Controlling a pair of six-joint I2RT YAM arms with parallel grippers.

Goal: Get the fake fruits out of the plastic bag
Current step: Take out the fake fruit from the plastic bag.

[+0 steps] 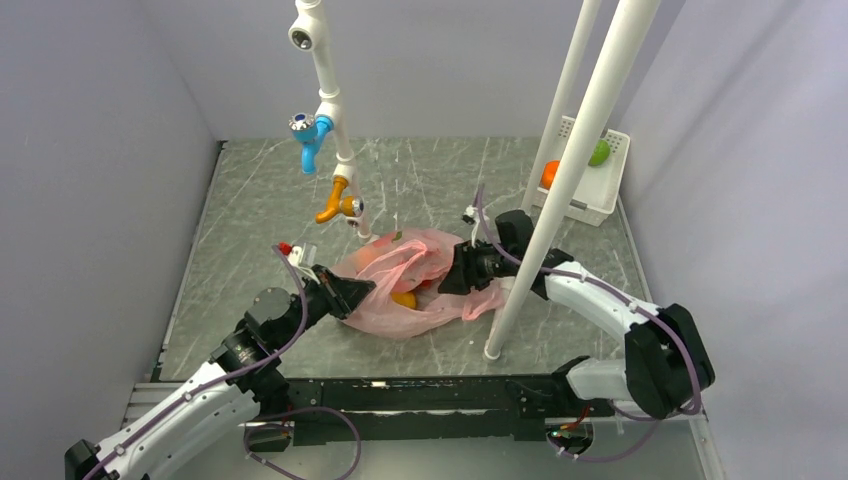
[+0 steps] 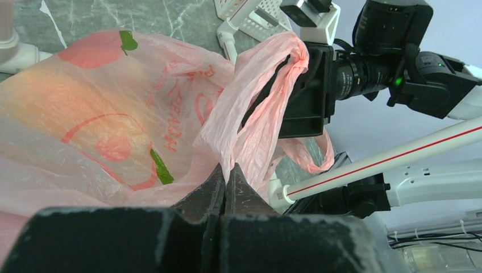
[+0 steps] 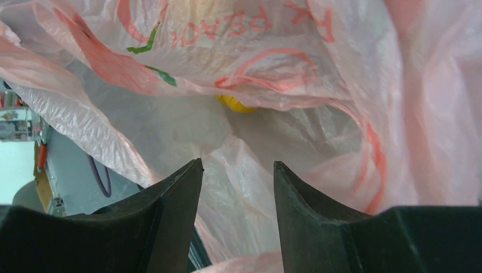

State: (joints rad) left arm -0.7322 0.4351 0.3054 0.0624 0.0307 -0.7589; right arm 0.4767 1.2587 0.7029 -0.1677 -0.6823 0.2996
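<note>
The pink plastic bag (image 1: 415, 290) lies crumpled mid-table. Through its film I see a yellow-orange fake fruit (image 1: 404, 299) and a red one (image 1: 426, 285). My left gripper (image 1: 366, 291) is shut on the bag's left edge; in the left wrist view its jaws (image 2: 227, 169) pinch a fold of film. My right gripper (image 1: 448, 274) is at the bag's right side. In the right wrist view its fingers (image 3: 237, 165) stand apart, with loose film between them. A yellow fruit (image 3: 236, 103) shows deeper inside the bag (image 3: 284, 68).
A white slotted basket (image 1: 592, 190) at the back right holds a green fruit (image 1: 599, 152) and an orange one (image 1: 550, 173). A slanted white pole (image 1: 560, 190) stands on a foot (image 1: 493, 351) beside my right arm. A white pipe with blue and orange taps (image 1: 325, 130) hangs behind the bag.
</note>
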